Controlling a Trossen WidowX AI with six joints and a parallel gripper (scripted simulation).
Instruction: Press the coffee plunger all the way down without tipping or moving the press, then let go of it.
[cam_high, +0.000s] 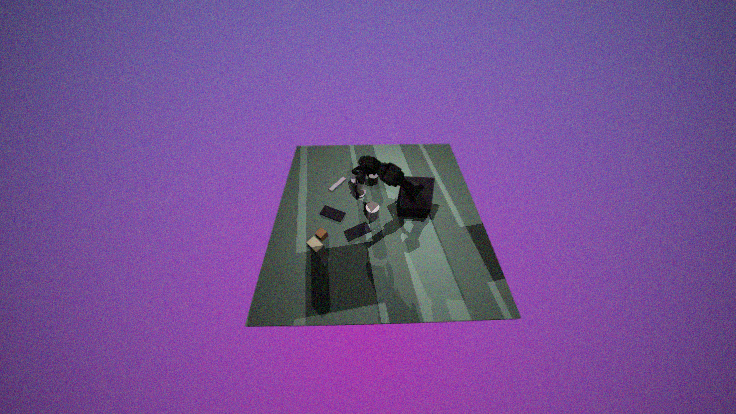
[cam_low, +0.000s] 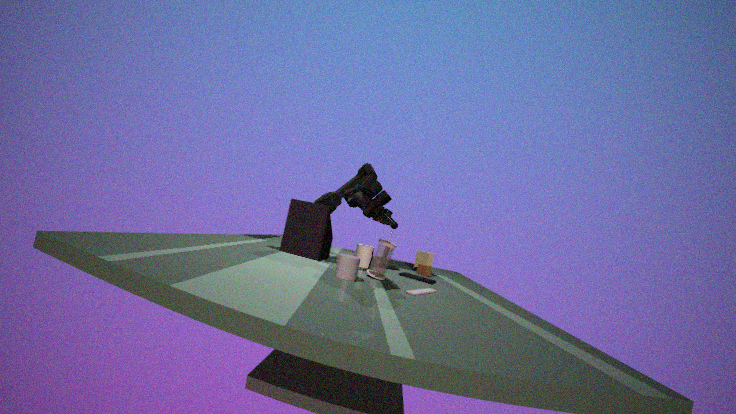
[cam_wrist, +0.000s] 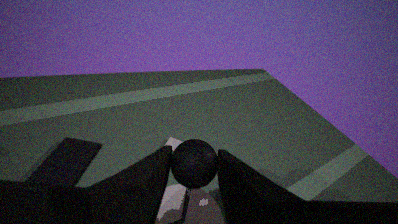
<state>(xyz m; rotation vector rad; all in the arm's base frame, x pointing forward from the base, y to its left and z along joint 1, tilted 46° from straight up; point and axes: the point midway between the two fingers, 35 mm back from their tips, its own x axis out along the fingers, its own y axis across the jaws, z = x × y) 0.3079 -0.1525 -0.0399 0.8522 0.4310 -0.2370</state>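
The coffee press (cam_low: 381, 259) (cam_high: 360, 192) is a clear cylinder on a pale round base. In the exterior view it leans, its top toward the right and its base tilted against the table. Its thin plunger rod (cam_low: 390, 235) stands up out of the top, so a length of it shows above the lid. The round black knob (cam_wrist: 194, 164) tops the rod. My gripper (cam_wrist: 194, 154) (cam_low: 393, 224) is shut on the knob, one finger at each side, above and slightly to the right of the press in the exterior view. Fingers hide part of the press in the wrist view.
A pinkish cup (cam_low: 347, 268) (cam_high: 373, 176) and a white cup (cam_low: 364, 255) (cam_high: 372, 207) stand close to the left of the press in the exterior view. A dark slab (cam_high: 332, 213) (cam_wrist: 65, 161), another dark slab (cam_high: 356, 232), a pale bar (cam_high: 337, 183) (cam_low: 421, 291), a yellow block (cam_high: 314, 243) and an orange block (cam_high: 321, 233) lie beyond.
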